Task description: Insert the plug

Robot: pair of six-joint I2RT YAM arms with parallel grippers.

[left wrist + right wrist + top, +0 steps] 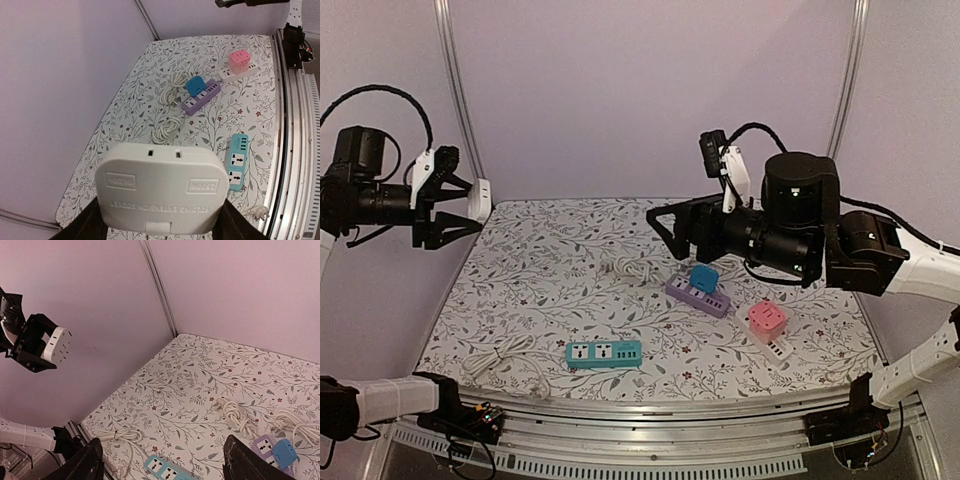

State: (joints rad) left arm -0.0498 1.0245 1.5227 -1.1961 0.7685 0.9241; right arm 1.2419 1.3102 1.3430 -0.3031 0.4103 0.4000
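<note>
Closest to the left wrist camera is the white folding extension socket [160,187], a flat, rounded plastic body that fills the lower part of that view, with two small slots along its upper edge. The left end effector [158,222] is clamped on it, one dark finger on each side of the lower body. In the top view the arm carries it high above the left edge of the table [550,290], well apart from everything lying there. Its pins are not visible, so which face mates cannot be told.

The right end effector [162,462] is spread wide with nothing between its fingers, raised over the right half of the table.

On the floral cloth lie a teal power strip [604,354] near the front edge, a purple power strip [700,295] with a blue plug [703,277] seated in it, and a pink cube socket [765,318] plugged into a white strip [778,350]. One coiled white cable [500,358] lies front left.

The held piece looks light and rigid, a hard moulded shell that will not deform under the grip. Its smooth surface may slip or twist if the pinch is off centre. The present hold across the two side edges seems sound, since it leaves the faces free. The folding part is probably best avoided, as it could give way under pressure. The teal power strip has free outlets and looks the likeliest receiver. Being light, it may slide when pushed, so the free arm could steady it.
</note>
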